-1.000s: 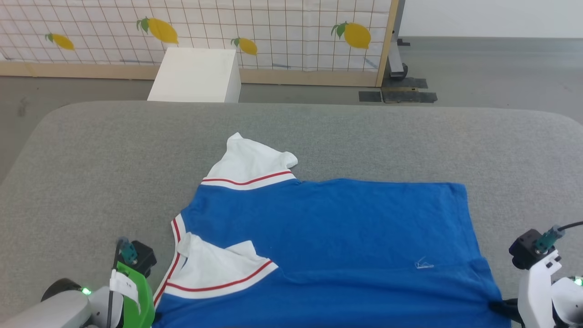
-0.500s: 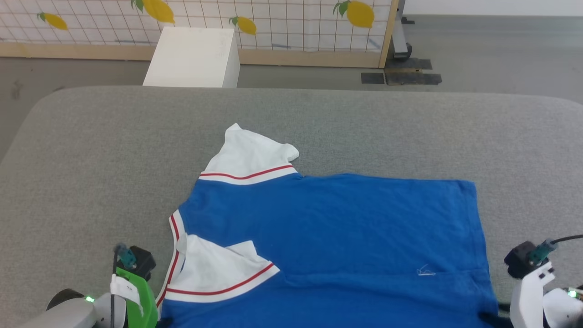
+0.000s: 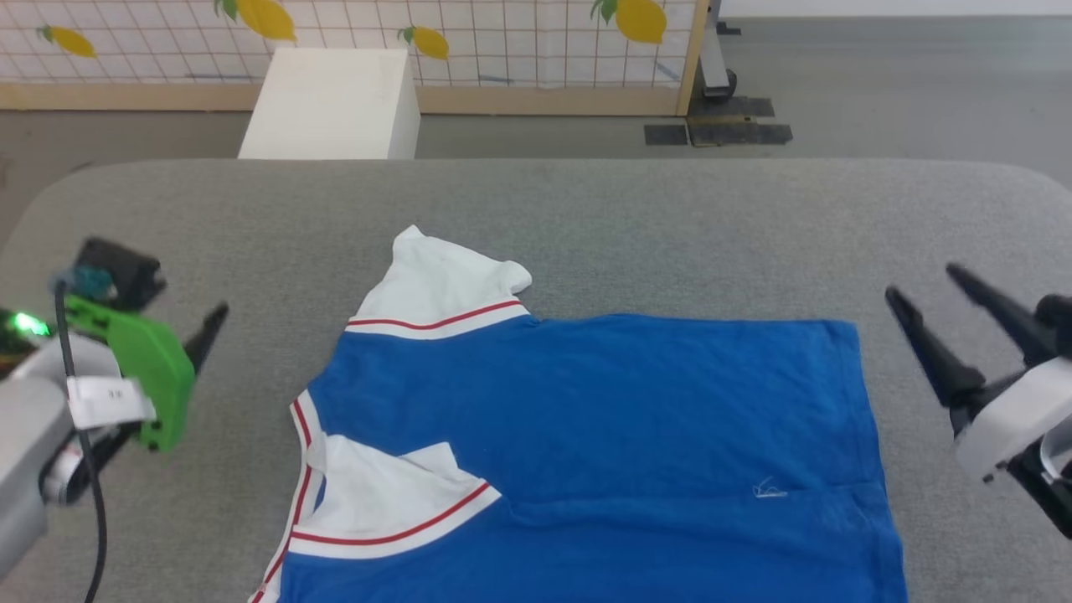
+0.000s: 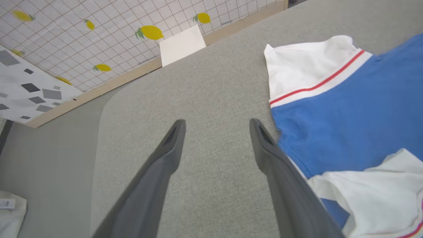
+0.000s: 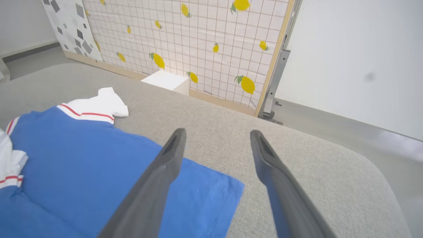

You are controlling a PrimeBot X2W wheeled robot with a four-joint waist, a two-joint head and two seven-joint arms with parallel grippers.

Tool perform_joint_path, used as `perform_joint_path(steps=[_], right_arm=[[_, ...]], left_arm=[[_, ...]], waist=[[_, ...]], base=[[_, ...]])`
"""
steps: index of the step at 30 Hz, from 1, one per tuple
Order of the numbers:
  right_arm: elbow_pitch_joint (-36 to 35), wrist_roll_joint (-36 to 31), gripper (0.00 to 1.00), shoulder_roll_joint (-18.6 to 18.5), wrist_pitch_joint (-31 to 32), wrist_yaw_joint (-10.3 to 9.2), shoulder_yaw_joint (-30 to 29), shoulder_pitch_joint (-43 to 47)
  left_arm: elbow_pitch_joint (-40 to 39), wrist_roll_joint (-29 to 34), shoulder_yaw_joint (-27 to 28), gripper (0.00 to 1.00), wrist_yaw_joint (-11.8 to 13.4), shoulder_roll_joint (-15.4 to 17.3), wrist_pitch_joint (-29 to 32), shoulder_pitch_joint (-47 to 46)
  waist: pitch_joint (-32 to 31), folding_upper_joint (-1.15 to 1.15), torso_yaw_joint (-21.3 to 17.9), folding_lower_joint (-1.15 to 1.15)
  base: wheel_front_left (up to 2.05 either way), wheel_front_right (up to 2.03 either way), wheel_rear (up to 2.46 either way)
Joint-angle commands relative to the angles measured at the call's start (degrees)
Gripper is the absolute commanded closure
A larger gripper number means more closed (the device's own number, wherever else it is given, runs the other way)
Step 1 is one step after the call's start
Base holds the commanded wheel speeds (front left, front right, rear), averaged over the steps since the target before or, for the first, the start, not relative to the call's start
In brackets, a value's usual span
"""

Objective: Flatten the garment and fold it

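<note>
- Garment (image 3: 586, 419): bright blue soft jersey shirt with white sleeves and red-and-white striped trim, spread on the grey fabric-covered table (image 3: 586, 226), with its near sleeve (image 3: 394, 494) folded onto the blue body.
- Left gripper (image 4: 217, 122): long dark fingers wide apart, empty, over bare table just left of the shirt.
- Right gripper (image 3: 923, 281): fingers wide apart, empty, raised beside the shirt's right hem.
- White box (image 3: 331, 105): on the floor beyond the table.

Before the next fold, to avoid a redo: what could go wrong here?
The bright blue jersey shirt with white sleeves is not flat: its near sleeve lies folded over the blue body, so folding now could trap that crease. The far sleeve is curled at its tip. The left gripper and right gripper hang open off the cloth; a shallow pinch might miss the edge.
</note>
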Motion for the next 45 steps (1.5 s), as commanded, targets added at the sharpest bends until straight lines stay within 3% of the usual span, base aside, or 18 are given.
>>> perform_joint_path(steps=[1,5,12,13,15,25,35,38,39,40,45], right_arm=[[-1.11,-2.03,0.0,2.09,-1.82,-0.1,-2.56,1.09],[-6.26,-8.49,0.0,7.8,-6.64,-0.1,-8.52,2.06],[-12.83,-14.51,0.0,17.83,-13.01,-0.1,-15.98,5.14],[-16.32,-16.19,0.0,23.7,-15.51,-0.1,-18.87,7.49],[-17.1,-16.5,0.0,25.28,-16.01,-0.1,-18.83,8.23],[-15.81,-16.99,0.0,27.2,-16.8,-0.1,-16.07,6.95],[-13.21,-17.02,0.0,26.69,-16.99,-0.1,-12.75,3.17],[-12.81,-17.11,0.0,26.63,-17.0,-0.1,-12.22,2.54],[-12.63,-17.13,0.0,26.52,-17.0,-0.1,-12.17,2.5],[-12.5,-17.1,0.0,26.39,-17.0,-0.1,-12.2,2.47],[-11.38,-17.06,0.0,24.76,-17.0,-0.1,-11.87,1.49]], left_arm=[[0.94,1.55,0.62,0.0,0.73,-1.28,-1.18,-2.21],[3.94,5.22,1.77,0.0,1.69,-4.15,-4.23,-7.42],[10.67,7.73,2.41,0.0,0.1,-9.31,-3.68,-16.33],[16.33,7.35,1.48,0.0,-3.43,-12.73,1.97,-22.16],[18.3,6.91,0.6,0.0,-5.05,-13.74,6.04,-24.17],[24.26,0.68,-2.99,0.0,-9.18,-17.28,29.32,-31.2],[26.73,-1.37,-6.42,0.0,-9.75,-16.82,41.65,-34.11],[27.19,-2.0,-7.12,0.0,-9.81,-16.41,42.83,-33.31],[27.16,-2.27,-7.42,0.13,-9.83,-16.19,43.16,-32.93],[27.16,-2.85,-7.55,1.0,-9.85,-16.04,43.79,-32.51],[25.44,-4.23,-7.91,1.0,-9.9,-14.94,42.09,-31.07]], waist=[[1.52,0.0,-1.33,0.0],[4.45,0.0,-3.11,0.0],[10.15,0.0,-5.92,0.0],[14.05,0.0,-7.52,0.0],[15.38,0.0,-8.13,0.0],[21.17,0.0,-11.23,0.0],[25.59,0.0,-13.86,0.0],[26.06,0.0,-14.26,0.0],[26.08,0.0,-14.28,0.0],[25.97,0.0,-14.23,0.0],[23.8,0.0,-13.2,0.0]], base=[[0.0,0.0,0.0],[0.0,0.0,0.0],[0.0,0.0,0.0],[0.0,0.0,0.0],[0.0,0.0,0.0],[0.0,0.0,0.0],[0.0,0.0,0.0],[0.0,0.0,0.0],[0.0,0.0,0.0],[0.0,0.0,0.0],[0.0,0.0,0.0]])
